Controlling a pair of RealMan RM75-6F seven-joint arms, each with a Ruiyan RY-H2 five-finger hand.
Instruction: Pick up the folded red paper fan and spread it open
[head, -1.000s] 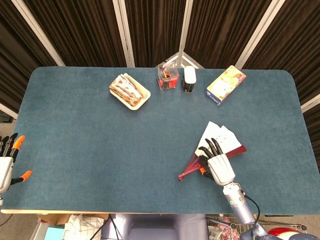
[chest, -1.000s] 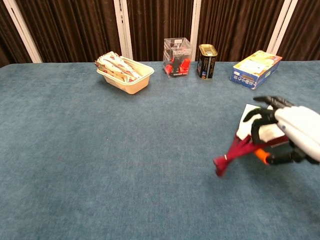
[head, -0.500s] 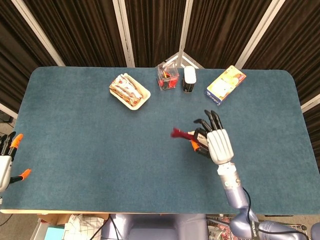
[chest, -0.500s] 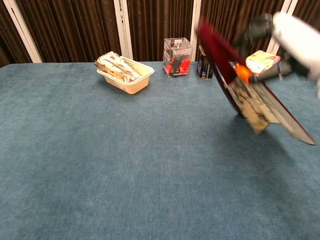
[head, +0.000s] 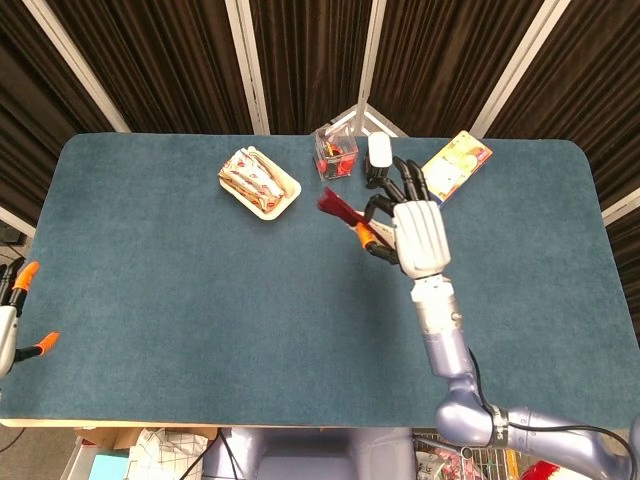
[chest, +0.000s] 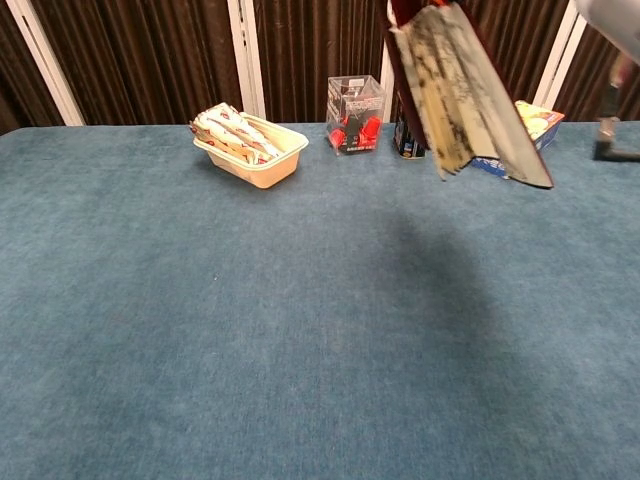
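We hold red paper fan (head: 340, 209) in right hand (head: 410, 232), fingers clamped at pivot end, lifted high off table (head: 180, 300) so leaves hang free, partly spread. Left hand (head: 12, 320) idle at table edge, fingers apart, holds nothing. Fan needs wider spread.

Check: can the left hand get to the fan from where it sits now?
Probably not without a long move. The left hand sits off the table's left edge, holding nothing, while the right hand holds the fan high over the far right side.
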